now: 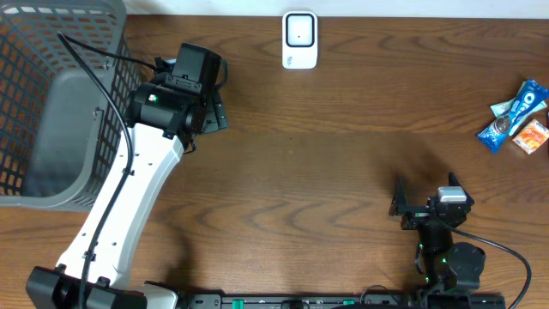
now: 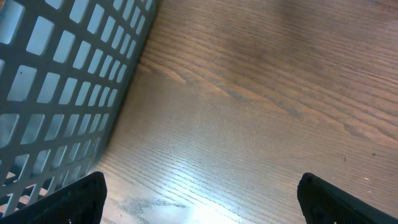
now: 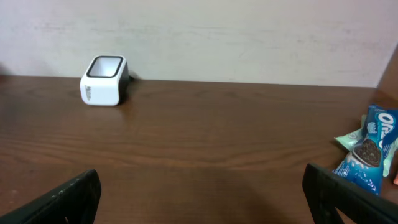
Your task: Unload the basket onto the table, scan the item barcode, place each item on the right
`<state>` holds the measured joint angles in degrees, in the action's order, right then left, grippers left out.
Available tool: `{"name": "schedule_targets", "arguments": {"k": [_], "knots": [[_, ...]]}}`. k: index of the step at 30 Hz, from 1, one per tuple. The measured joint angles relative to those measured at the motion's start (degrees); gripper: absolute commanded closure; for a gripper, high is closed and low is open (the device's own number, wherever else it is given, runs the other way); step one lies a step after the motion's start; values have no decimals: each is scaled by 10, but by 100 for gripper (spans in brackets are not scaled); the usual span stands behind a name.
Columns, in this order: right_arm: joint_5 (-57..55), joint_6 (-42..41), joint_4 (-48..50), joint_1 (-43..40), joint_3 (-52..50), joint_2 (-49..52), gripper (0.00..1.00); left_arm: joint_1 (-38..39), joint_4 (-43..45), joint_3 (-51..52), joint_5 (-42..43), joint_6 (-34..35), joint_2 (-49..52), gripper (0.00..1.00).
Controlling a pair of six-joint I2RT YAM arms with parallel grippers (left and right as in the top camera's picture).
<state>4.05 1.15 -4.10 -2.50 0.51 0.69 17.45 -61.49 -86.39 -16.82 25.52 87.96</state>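
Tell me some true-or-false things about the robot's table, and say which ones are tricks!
1. The grey basket sits at the left end of the table. True.
2. The right gripper is holding a snack. False: it is open and empty, and the snack packets lie apart from it.
3. The white scanner stands near the table's far edge. True.
4. The left gripper is shut. False: it is wide open over bare wood beside the basket.
5. The snack packets are in the basket. False: they lie on the table at the right end.
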Motion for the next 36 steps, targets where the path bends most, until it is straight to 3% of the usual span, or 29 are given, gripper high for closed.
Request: {"name": "schedule_targets", "arguments": {"k": [36], "knots": [[0, -7, 1, 0, 0, 0, 1, 0, 0, 0, 0, 0, 0, 2]]}}
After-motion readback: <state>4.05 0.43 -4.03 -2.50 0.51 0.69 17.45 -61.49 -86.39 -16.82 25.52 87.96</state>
